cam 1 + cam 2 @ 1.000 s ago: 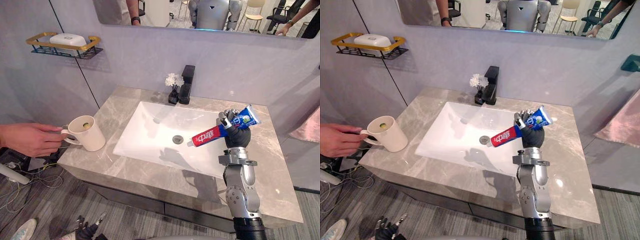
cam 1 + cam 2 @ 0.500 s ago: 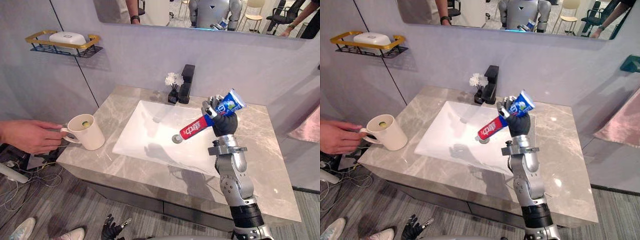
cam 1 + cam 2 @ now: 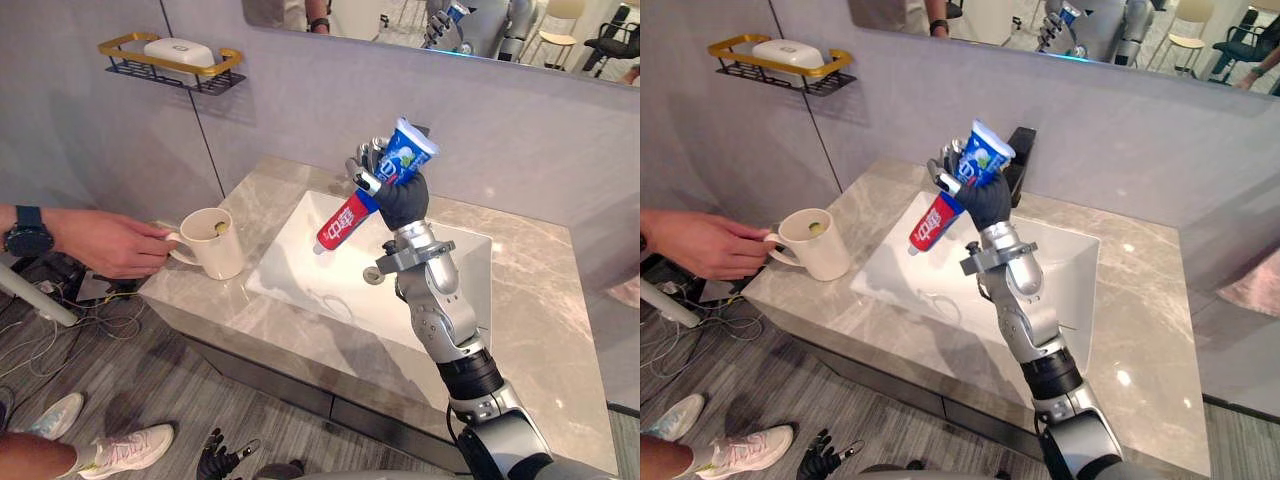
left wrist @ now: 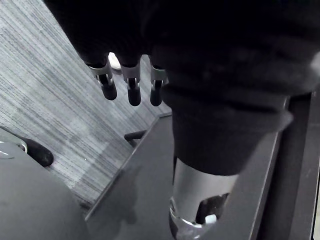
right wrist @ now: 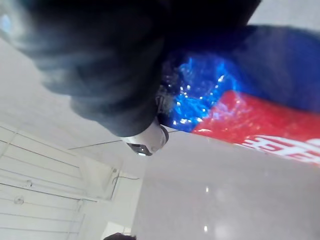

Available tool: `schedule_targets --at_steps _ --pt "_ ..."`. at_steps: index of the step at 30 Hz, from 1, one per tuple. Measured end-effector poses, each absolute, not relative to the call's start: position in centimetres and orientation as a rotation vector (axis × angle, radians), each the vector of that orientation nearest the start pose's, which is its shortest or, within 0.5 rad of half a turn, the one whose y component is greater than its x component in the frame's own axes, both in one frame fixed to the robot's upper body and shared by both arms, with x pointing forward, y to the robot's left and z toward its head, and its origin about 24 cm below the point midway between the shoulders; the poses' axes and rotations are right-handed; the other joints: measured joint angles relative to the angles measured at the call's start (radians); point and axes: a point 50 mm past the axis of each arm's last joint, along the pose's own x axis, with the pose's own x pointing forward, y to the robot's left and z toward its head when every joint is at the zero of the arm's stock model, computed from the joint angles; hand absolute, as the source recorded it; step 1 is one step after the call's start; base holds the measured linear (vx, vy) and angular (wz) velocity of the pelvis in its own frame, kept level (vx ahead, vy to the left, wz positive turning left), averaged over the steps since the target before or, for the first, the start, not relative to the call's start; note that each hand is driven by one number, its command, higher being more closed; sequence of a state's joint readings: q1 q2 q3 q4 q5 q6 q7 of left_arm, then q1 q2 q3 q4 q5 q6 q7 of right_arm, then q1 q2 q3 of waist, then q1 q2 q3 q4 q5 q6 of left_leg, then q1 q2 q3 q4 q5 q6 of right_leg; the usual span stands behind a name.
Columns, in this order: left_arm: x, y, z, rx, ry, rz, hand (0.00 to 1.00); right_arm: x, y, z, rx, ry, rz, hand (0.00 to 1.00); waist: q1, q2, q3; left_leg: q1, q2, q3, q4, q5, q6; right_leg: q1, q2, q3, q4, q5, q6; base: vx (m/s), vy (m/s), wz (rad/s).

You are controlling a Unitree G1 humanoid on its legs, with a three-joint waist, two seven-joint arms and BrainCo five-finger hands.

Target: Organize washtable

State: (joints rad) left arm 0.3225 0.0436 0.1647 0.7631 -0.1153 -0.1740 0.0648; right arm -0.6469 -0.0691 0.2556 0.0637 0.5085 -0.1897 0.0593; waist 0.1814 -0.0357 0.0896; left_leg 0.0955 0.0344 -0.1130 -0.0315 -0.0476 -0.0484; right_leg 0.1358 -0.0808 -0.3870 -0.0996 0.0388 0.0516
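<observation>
Toothpaste tube [image 3: 347, 217] is sitting clamped in the right robot hand [image 3: 400, 200], whose fingers are curling round its middle and holding it in the air, tilted, with the blue crimped end pointing up past the fingers and the red capped end slanting down toward the robot's left. Directly beneath this robot hand, a white sink basin [image 3: 330, 285] is lying sunk into the grey marbled bench [image 3: 540, 290]. Just behind the robot hand, a black faucet [image 3: 1020, 160] is standing at the basin's back edge, partly hidden by it. Lower and to the left of the robot hand, well apart from the tube, a cream mug [image 3: 215, 245] is standing upright near the bench's left front corner (something small and yellowish is lying inside it), and a person's hand [image 3: 115, 243] is gripping its handle. Higher up and far to the left, a gold-railed wall shelf [image 3: 215, 72] is carrying a white block [image 3: 178, 50]. The left robot hand [image 4: 132, 87] is hanging low over the striped grey floor [image 4: 45, 100], its fingers straight and relaxed, holding nothing.
</observation>
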Motion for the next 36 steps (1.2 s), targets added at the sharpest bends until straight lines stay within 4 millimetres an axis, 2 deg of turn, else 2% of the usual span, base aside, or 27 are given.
schedule_targets --at_steps 3,9,15,16,19,21,26,30,36 --pt "6.5 21.3 -14.1 -0.061 0.886 0.388 0.0 31.7 -4.9 23.1 0.33 -0.661 0.555 1.0 0.008 -0.01 0.007 -0.01 0.001 -0.016 0.004 0.001 -0.002 0.0 0.002 -0.016 0.0 -0.002 0.0 0.01 0.0 0.18" --pt "6.6 21.4 -14.0 -0.051 0.884 0.378 0.0 32.8 -3.7 24.5 0.254 -0.665 0.568 1.0 0.054 -0.017 0.011 -0.02 0.0 -0.031 0.011 0.002 -0.003 0.0 0.002 -0.026 0.0 -0.003 0.001 0.01 0.015 0.08" --pt "6.6 21.7 -13.9 -0.039 0.881 0.376 0.0 33.4 -2.9 26.2 0.225 -0.685 0.566 1.0 0.066 -0.038 0.027 -0.037 0.0 -0.06 0.016 0.004 -0.006 0.0 0.004 -0.054 0.0 -0.011 -0.002 -0.01 0.0 0.14" --pt "6.7 21.7 -13.9 -0.032 0.88 0.364 0.0 33.6 -2.8 26.4 0.221 -0.686 0.562 1.0 0.081 -0.039 0.028 -0.039 0.0 -0.063 0.017 0.004 -0.006 0.0 0.005 -0.057 0.0 -0.013 -0.002 0.0 0.004 0.13" --pt "6.8 21.6 -13.9 -0.026 0.878 0.351 0.0 33.8 -2.2 27.2 0.203 -0.692 0.565 1.0 0.086 -0.041 0.034 -0.051 -0.001 -0.078 0.024 0.003 -0.007 -0.001 0.006 -0.074 0.0 -0.019 -0.002 0.0 0.001 0.16" --pt "7.0 21.7 -13.8 -0.028 0.872 0.351 0.0 33.9 -1.5 27.9 0.177 -0.701 0.579 1.0 0.103 -0.043 0.044 -0.06 0.0 -0.083 0.031 0.003 -0.008 -0.004 0.009 -0.08 0.0 -0.022 -0.004 0.0 0.001 0.07" --pt "7.3 21.7 -13.7 -0.012 0.866 0.331 0.0 34.6 -1.0 28.3 0.166 -0.678 0.57 1.0 0.111 -0.048 0.05 -0.073 -0.002 -0.107 0.036 0.002 -0.009 -0.004 0.009 -0.105 0.0 -0.028 -0.003 0.02 0.004 0.15" --pt "7.5 21.8 -13.6 -0.005 0.853 0.323 0.0 34.8 -0.6 29.4 0.155 -0.689 0.56 1.0 0.12 -0.052 0.076 -0.085 -0.005 -0.116 0.046 0.001 -0.01 -0.006 0.009 -0.114 0.0 -0.028 -0.002 0.0 0.015 0.08" --pt "7.9 21.8 -13.5 0.0 0.845 0.306 0.0 35.7 -0.6 29.0 0.124 -0.644 0.524 1.0 0.142 -0.056 0.079 -0.102 -0.007 -0.135 0.053 0.001 -0.01 -0.011 0.009 -0.135 0.0 -0.033 -0.002 0.01 0.013 0.1"
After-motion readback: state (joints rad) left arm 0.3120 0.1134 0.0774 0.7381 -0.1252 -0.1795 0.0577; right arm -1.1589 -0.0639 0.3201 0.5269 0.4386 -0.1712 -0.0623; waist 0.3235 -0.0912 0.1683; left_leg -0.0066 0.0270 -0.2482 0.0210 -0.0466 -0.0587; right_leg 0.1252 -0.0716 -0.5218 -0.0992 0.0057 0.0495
